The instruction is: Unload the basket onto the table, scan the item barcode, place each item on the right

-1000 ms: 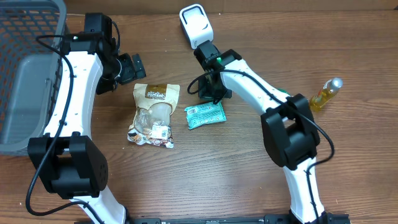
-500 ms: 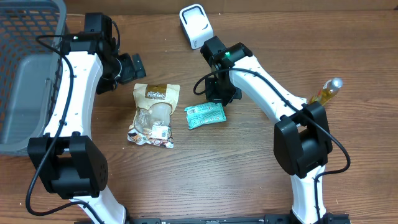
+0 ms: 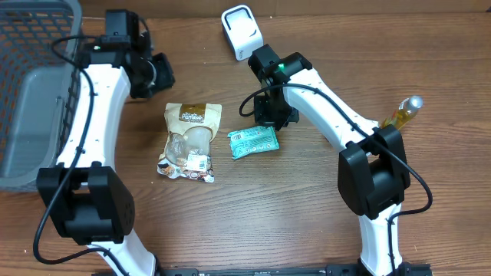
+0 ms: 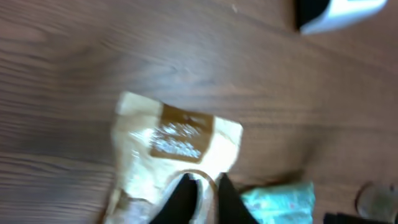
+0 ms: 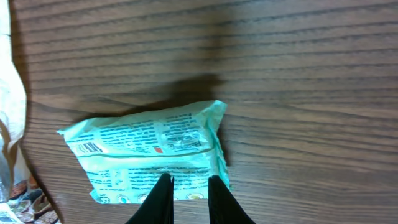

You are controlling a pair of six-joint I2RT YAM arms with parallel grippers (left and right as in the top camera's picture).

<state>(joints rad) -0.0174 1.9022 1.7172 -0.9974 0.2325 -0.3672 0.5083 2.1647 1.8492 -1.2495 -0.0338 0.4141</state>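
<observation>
A teal-green plastic packet (image 3: 253,142) lies flat on the wooden table near its middle. Its long side runs roughly left to right, slightly tilted, and its printed back and centre seam face up. In the right wrist view the teal-green plastic packet (image 5: 149,149) shows small print, with a small striped block near its left end. Just to its left, not touching, a beige and brown snack pouch (image 3: 189,142) lies flat with the brown label end toward the far edge and a white sticker near its lower end. A white handheld barcode scanner (image 3: 242,32) sits by the far edge, well apart from both.
</observation>
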